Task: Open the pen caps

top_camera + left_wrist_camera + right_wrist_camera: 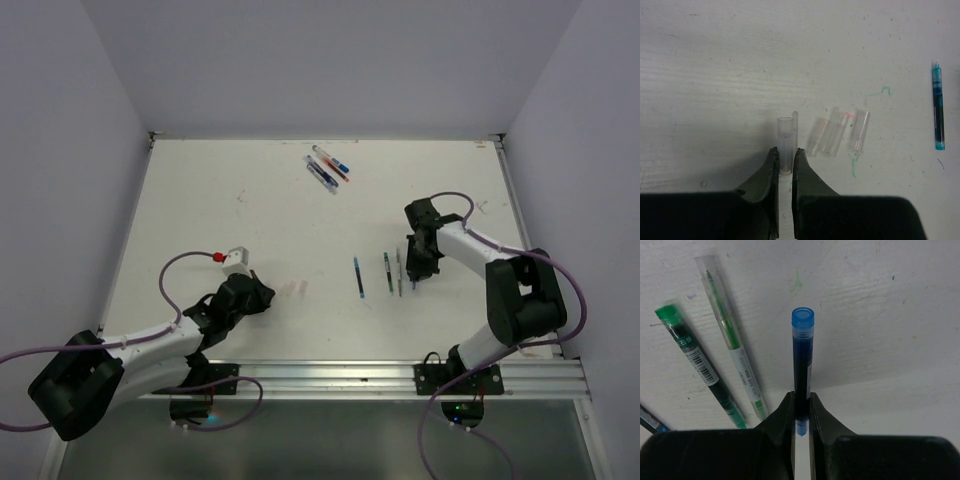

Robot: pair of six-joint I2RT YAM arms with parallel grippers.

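Note:
My left gripper (785,152) is shut on a short clear pen cap (785,132) that points away from me, low over the table. Two or three more clear pen caps (829,136) lie loose just to its right, one (860,131) with a pink mark. My right gripper (801,397) is shut on a blue pen (802,352), held near one end, with its blue plug end (803,320) pointing away. In the top view the left gripper (258,296) is left of centre and the right gripper (416,272) is at the right.
Two green pens (732,340) (697,362) lie left of the right gripper. A blue pen (359,276) lies mid-table, also seen at the right of the left wrist view (938,107). Several capped pens (328,168) lie near the back wall. White walls enclose the table.

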